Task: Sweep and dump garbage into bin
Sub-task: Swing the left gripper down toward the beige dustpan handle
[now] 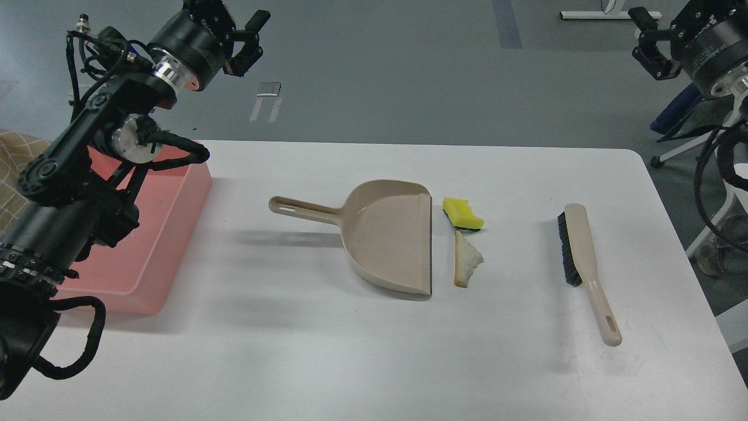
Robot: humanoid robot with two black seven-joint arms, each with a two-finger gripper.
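The garbage lies mid-table: a yellow sponge piece [463, 213] with a green underside, and a white bread wedge [467, 259] just in front of it. Both sit right beside the open lip of the beige dustpan [388, 237]. The pink bin [160, 234] stands at the table's left edge, partly hidden by my left arm. My left gripper [249, 40] is raised high above the bin's far corner, open and empty. My right gripper [647, 40] is raised off the table's far right, open and empty. A beige brush [586, 263] with black bristles lies right of the scraps.
The dustpan's handle [301, 209] points left toward the bin. The brush's handle points toward the table's front edge. A chair base and cables [710, 175] stand off the table's right side. Grey floor lies beyond the far edge.
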